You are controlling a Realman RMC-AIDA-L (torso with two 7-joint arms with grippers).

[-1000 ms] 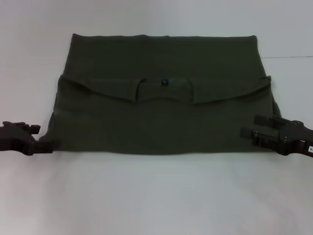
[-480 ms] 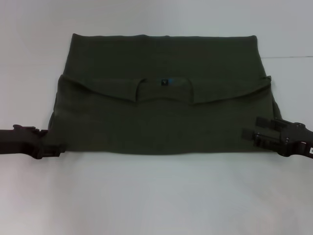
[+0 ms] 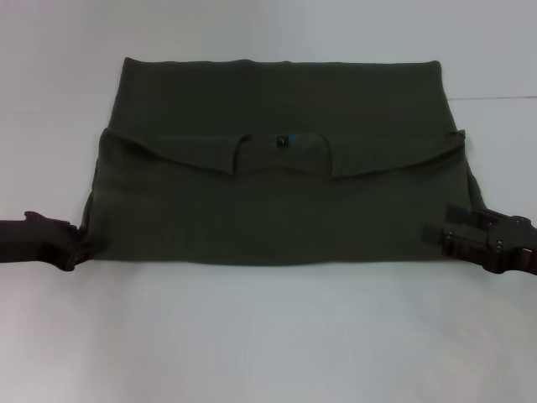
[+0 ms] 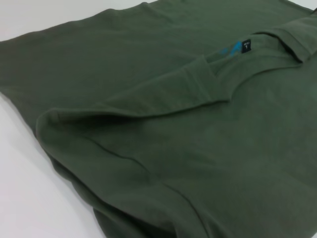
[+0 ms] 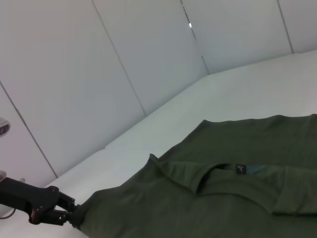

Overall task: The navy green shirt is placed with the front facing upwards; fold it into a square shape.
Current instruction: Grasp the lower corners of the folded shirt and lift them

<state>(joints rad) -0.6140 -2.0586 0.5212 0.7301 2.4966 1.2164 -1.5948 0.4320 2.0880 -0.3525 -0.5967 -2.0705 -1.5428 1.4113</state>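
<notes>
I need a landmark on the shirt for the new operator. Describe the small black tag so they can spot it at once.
On the white table lies the navy green shirt, folded into a wide rectangle between the left hand and the right hand. Midway across it is the collar opening. The small black tag sits in that notch beside a bit of blue print, the only non-green spots on the cloth.

The navy green shirt (image 3: pixel 281 201) hides its chest lettering; both arms run off-frame.
</notes>
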